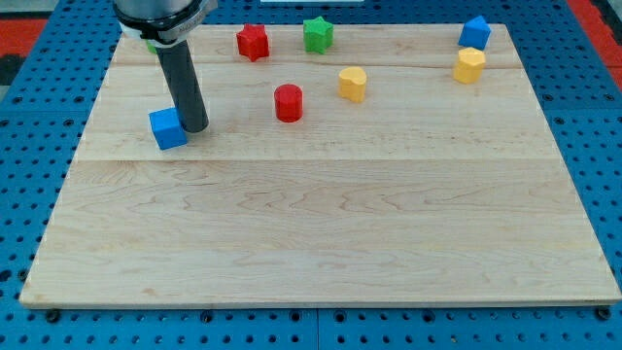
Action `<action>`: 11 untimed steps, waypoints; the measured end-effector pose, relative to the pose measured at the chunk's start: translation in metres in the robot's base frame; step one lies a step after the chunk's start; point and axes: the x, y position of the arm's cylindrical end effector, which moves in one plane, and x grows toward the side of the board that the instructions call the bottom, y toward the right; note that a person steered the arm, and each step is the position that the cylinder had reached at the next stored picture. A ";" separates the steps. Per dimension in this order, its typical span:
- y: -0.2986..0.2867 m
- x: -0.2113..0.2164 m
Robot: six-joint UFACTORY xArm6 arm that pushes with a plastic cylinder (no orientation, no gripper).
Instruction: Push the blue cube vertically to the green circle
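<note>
The blue cube (pixel 168 128) sits on the wooden board (pixel 321 224) at the view's left. My tip (pixel 195 127) rests on the board right against the cube's right side. The dark rod rises from there to the arm at the view's top left. A small sliver of green (pixel 148 44) shows at the arm's left edge, above the cube. The arm hides the rest of it, so its shape cannot be made out.
A red star (pixel 253 42) and a green star (pixel 317 34) lie near the top edge. A red cylinder (pixel 289 102) and a yellow block (pixel 353 84) sit mid-board. Another blue block (pixel 474 32) and a yellow block (pixel 469 65) are at the top right.
</note>
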 end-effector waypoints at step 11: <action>-0.043 -0.053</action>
